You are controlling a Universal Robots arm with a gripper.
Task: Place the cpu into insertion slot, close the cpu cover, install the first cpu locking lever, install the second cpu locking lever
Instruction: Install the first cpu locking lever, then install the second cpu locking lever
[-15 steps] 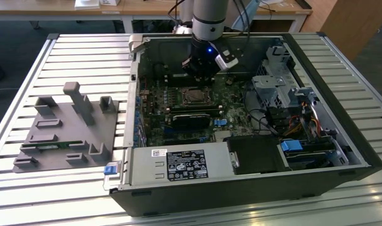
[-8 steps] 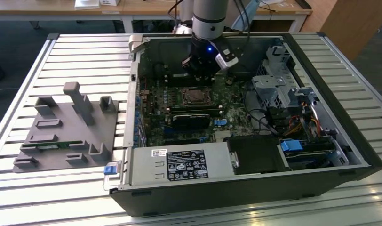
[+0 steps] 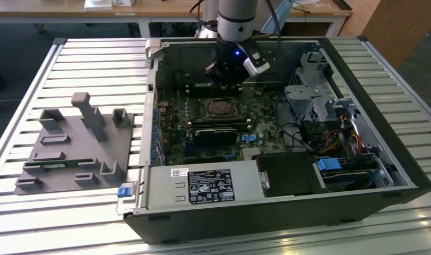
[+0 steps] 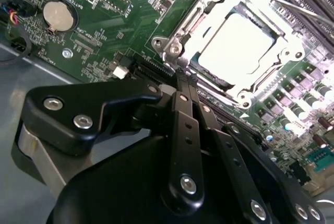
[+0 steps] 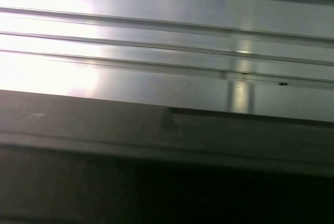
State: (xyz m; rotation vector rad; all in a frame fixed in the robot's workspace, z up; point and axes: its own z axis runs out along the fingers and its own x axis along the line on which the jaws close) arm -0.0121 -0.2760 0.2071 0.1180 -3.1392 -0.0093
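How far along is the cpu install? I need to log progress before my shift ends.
Done, by the look of it: the cpu sits in the insertion slot, with the cpu cover lying flat around it. In hand: the gripper hovers just beside the socket, fingers together, holding nothing visible. Left: I cannot tell whether either locking lever is latched.

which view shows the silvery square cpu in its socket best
The second wrist view: the silvery square cpu sits close up in its metal-rimmed socket. The exterior view shows the socket small, beneath the gripper.
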